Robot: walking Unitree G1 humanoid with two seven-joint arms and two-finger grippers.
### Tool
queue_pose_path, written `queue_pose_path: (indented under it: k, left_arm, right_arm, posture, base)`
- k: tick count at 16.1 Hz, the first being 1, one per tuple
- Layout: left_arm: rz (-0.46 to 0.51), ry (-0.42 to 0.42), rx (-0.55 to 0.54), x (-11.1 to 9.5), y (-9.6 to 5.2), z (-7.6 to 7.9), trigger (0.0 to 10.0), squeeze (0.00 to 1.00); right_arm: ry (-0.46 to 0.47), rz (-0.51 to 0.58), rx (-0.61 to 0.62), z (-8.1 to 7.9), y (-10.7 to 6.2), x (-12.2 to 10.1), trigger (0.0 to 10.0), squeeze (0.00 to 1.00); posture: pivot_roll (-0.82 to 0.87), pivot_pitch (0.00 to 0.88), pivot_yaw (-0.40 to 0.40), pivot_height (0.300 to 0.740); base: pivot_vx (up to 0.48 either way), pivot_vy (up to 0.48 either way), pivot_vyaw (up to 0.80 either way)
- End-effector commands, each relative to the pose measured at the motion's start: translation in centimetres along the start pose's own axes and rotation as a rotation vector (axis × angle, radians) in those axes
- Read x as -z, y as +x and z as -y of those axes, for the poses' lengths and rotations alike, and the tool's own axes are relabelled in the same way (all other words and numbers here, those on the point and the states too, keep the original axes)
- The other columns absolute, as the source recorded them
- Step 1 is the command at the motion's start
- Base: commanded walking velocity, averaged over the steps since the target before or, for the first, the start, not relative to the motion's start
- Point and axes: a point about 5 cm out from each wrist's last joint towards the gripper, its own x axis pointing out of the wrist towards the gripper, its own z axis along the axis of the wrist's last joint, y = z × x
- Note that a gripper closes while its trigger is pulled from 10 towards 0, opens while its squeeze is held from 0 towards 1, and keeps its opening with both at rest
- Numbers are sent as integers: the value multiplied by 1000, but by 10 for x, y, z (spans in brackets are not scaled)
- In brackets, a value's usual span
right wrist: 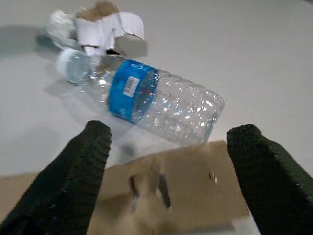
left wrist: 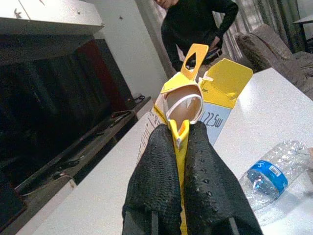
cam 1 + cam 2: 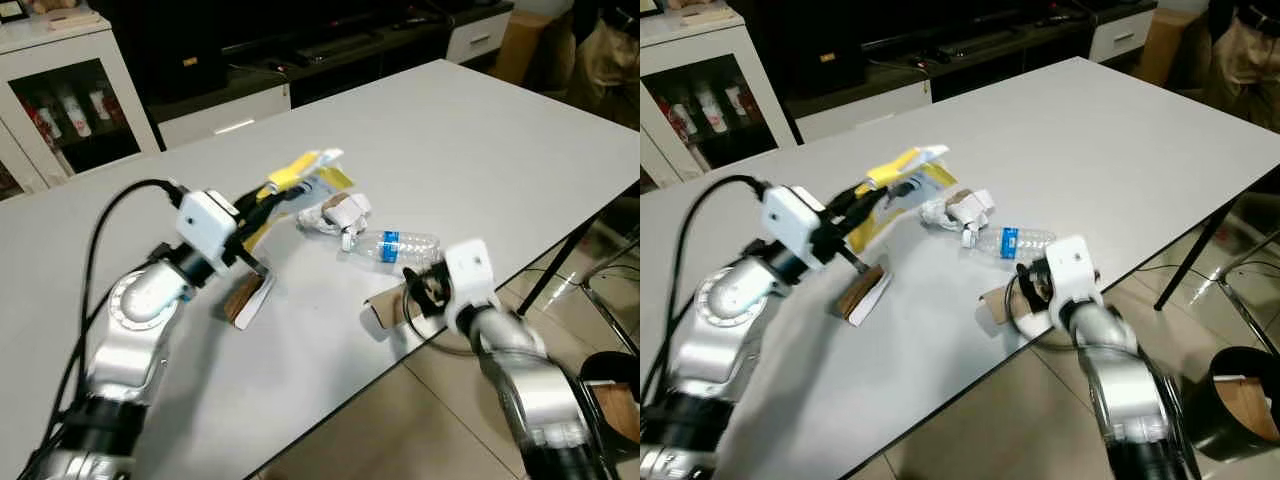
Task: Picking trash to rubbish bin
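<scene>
My left gripper (image 3: 268,192) is shut on a flattened yellow carton (image 3: 305,175), holding it well above the white table (image 3: 480,140); the carton (image 2: 195,93) sticks up past the fingers (image 2: 154,166). A clear plastic bottle (image 3: 395,247) with a blue label lies near the table's front edge, beside crumpled white packaging (image 3: 335,213). My right gripper (image 1: 172,134) stands open over a brown cardboard piece (image 1: 171,191) at the edge, pointing at the bottle (image 1: 146,98). A black rubbish bin (image 3: 1240,400) stands on the floor at the right.
Another folded cardboard piece (image 3: 245,297) lies under my left arm. A person (image 2: 195,24) stands beyond the table's far corner. A glass-door cabinet (image 3: 60,100) and a low dark TV bench (image 3: 330,50) line the back wall. Table legs (image 3: 550,270) stand near the bin.
</scene>
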Motion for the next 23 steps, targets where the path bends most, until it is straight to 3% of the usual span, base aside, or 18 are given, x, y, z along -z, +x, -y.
queue_pose_path:
  k: [1, 3, 8, 9, 10, 12, 19, 23]
  left_arm:
    - [-4, 1, -16, -5, -2, -4, 0, 0]
    - [-12, 8, 7, -8, -1, 0, 0, 0]
    - [-21, -1, 23, -16, 0, 4, 0, 0]
    - [-23, 0, 24, -17, 0, 3, 0, 0]
    - [-26, 0, 25, -18, 0, 3, 0, 0]
    - [-28, -3, 29, -19, 1, 4, 0, 0]
    - [-31, 3, 48, -20, 3, 7, 0, 0]
    - [-32, 5, 47, -21, 4, 7, 0, 0]
  right_arm:
    - [-1, -7, 9, 7, 8, 0, 10000, 1000]
    - [54, -35, 49, 24, 21, 0, 10000, 1000]
    - [236, -43, 100, 61, 27, 1, 10000, 1000]
    - [322, -74, 79, 75, 25, 7, 10000, 0]
    - [388, -88, 62, 81, 24, 11, 10000, 0]
    - [510, -86, -13, 77, 22, 17, 10000, 0]
    - [537, -140, -236, 46, 21, 25, 10000, 0]
    - [594, -183, -226, 44, 20, 30, 10000, 0]
  posture:
    - [-49, 0, 26, 740]
    - [-42, 0, 19, 740]
    - [-45, 0, 21, 740]
    - [-47, 0, 21, 740]
    - [-49, 0, 21, 740]
    - [-54, 0, 22, 740]
    - [-51, 0, 22, 740]
    - [-50, 0, 21, 740]
  base:
    - [0, 0, 0]
    - [0, 0, 0]
    - [0, 0, 0]
    - [0, 0, 0]
    - [0, 0, 0]
    - [0, 0, 0]
    - [0, 0, 0]
    - [0, 0, 0]
